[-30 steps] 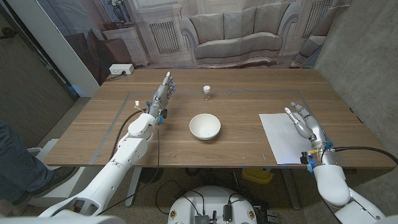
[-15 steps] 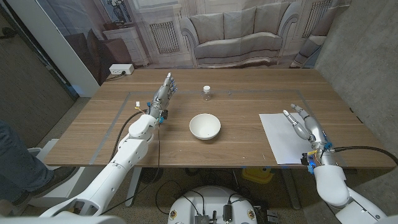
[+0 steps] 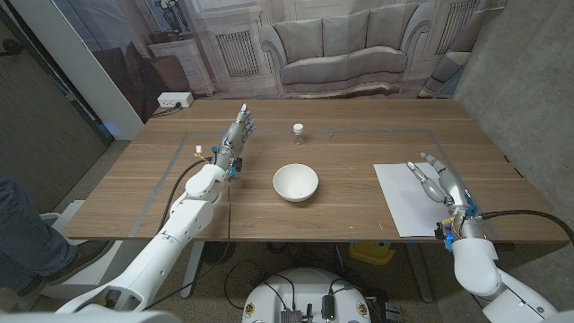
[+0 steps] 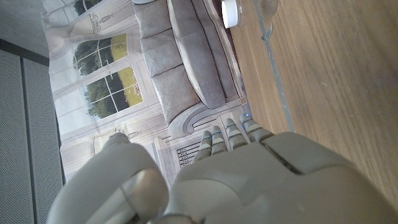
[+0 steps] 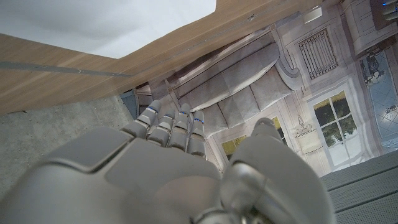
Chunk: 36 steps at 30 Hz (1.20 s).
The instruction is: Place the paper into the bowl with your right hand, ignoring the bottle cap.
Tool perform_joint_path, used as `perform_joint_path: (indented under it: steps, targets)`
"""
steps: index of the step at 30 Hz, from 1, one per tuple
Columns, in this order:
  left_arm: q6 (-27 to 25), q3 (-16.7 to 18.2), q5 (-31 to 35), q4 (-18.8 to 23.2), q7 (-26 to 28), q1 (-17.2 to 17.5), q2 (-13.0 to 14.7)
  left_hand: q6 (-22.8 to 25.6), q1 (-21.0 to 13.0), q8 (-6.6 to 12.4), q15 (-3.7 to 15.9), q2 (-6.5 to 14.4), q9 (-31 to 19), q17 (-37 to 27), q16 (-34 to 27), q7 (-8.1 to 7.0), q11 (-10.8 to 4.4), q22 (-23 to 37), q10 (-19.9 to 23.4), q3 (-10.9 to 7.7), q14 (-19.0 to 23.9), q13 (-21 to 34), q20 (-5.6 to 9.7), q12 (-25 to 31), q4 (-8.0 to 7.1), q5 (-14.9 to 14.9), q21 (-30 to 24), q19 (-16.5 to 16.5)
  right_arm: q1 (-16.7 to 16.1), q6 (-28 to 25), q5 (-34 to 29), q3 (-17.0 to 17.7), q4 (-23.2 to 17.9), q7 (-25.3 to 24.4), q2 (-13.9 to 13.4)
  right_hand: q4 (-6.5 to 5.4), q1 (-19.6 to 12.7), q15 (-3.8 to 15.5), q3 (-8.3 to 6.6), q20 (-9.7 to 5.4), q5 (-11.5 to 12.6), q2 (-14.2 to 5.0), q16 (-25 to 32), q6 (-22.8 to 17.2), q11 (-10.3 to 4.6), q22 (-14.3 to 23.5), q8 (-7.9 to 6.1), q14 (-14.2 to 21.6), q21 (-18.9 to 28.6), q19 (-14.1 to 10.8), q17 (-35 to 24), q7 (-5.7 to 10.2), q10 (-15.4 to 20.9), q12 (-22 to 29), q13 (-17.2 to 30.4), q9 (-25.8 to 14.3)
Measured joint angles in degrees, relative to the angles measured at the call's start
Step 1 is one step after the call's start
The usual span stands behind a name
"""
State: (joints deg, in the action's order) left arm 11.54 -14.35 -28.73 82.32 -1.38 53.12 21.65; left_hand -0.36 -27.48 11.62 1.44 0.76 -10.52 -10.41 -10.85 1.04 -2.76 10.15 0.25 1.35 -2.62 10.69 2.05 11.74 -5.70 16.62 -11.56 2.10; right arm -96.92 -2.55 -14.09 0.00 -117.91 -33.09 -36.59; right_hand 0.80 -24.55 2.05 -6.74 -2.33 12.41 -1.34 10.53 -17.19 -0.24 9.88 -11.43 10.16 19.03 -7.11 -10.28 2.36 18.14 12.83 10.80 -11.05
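Observation:
A white sheet of paper [image 3: 411, 197] lies flat near the table's front right edge; it is also the white area of paper [image 5: 112, 25] in the right wrist view. My right hand [image 3: 438, 183] is over the sheet's right part, fingers spread and holding nothing; it does not touch the paper. A white bowl [image 3: 295, 182] stands empty at the table's middle. A white bottle cap [image 3: 299, 130] sits beyond the bowl, and the cap [image 4: 231, 12] shows in the left wrist view too. My left hand [image 3: 237, 133] is at the back left, fingers extended, holding nothing.
A faint taped rectangle [image 3: 184, 151] marks the wooden table [image 3: 332, 215]. A backdrop printed with a sofa [image 3: 350, 54] hangs behind the table. A person's leg [image 3: 27, 242] is at the left edge. A white power strip [image 3: 174, 100] lies on the table at back left.
My right hand has lowered and turned slightly over the paper. The left arm, bowl and cap have not moved.

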Motion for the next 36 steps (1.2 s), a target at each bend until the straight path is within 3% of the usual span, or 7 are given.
perform_joint_path:
  steps: [36]
  targets:
    - [0.44, -0.18, -0.31, 0.34, 0.51, 0.39, 0.0, 0.0, 0.23, 0.0, 0.0, 0.22, 0.0, 0.0, 0.0, 0.0, 0.0, 0.0, 0.0, 0.39, 0.0, 0.0, 0.0, 0.0, -0.08, 0.0, 0.0, 0.0, 0.96, -10.59, -5.13, -2.6, -2.47, -1.34, -3.79, 0.51, -0.22, 0.01, 0.15, 0.02, 0.0, -0.19, 0.0, 0.72, -0.18, 0.13, 0.28, -0.61, -1.06, -0.01, 0.01, 0.73, -0.78, -0.44, 0.0, 0.0]
